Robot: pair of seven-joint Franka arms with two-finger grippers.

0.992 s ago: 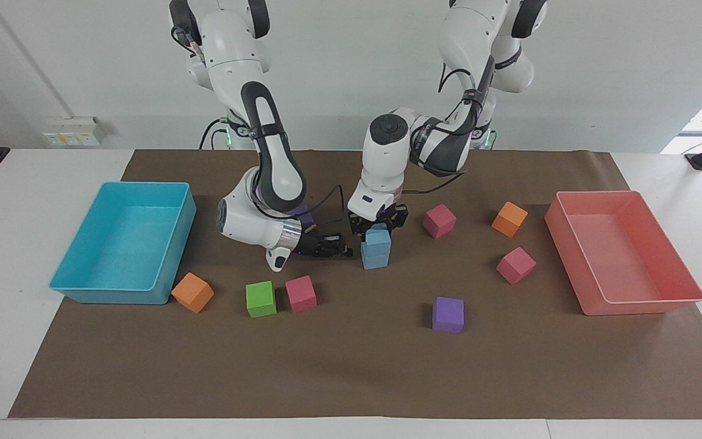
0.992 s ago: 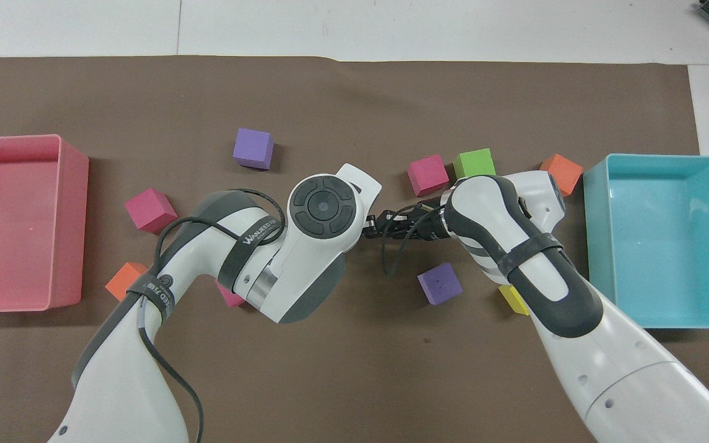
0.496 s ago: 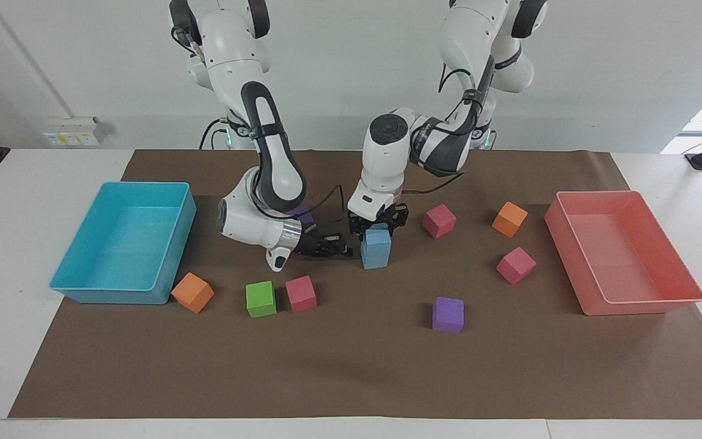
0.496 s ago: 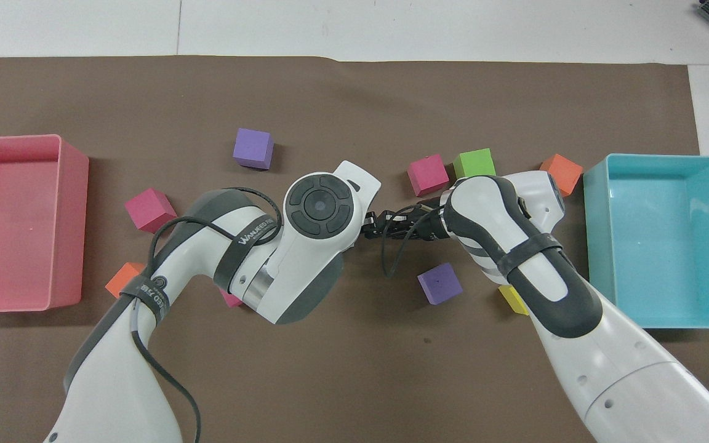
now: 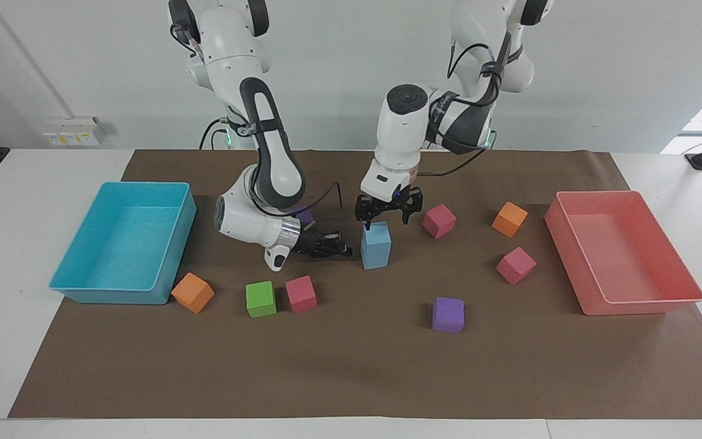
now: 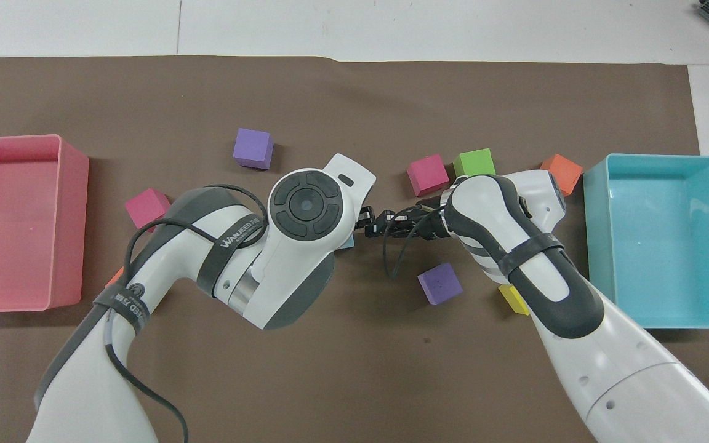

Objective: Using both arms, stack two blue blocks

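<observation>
Two sky-blue blocks stand stacked near the middle of the brown mat, the upper blue block [image 5: 378, 234] resting on the lower blue block [image 5: 375, 257]. My left gripper [image 5: 386, 218] hangs open just over the stack, its fingers [image 5: 365, 221] spread wider than the block and holding nothing. My right gripper [image 5: 340, 249] is shut and empty, low over the mat beside the stack toward the right arm's end. In the overhead view the left arm's wrist [image 6: 305, 206] covers the stack except a blue sliver [image 6: 347, 242], and the right gripper [image 6: 382, 225] points at it.
A turquoise tray [image 5: 83, 286] sits at the right arm's end and a pink tray [image 5: 649, 299] at the left arm's end. Several loose cubes lie around: orange [image 5: 192, 292], green [image 5: 261, 299], red-pink [image 5: 300, 293], purple [image 5: 448, 314], magenta [image 5: 515, 264], yellow [image 6: 512, 299].
My left gripper opened, let go of the upper blue block and rose off the stack. The block stayed on top. The right arm hardly moved.
</observation>
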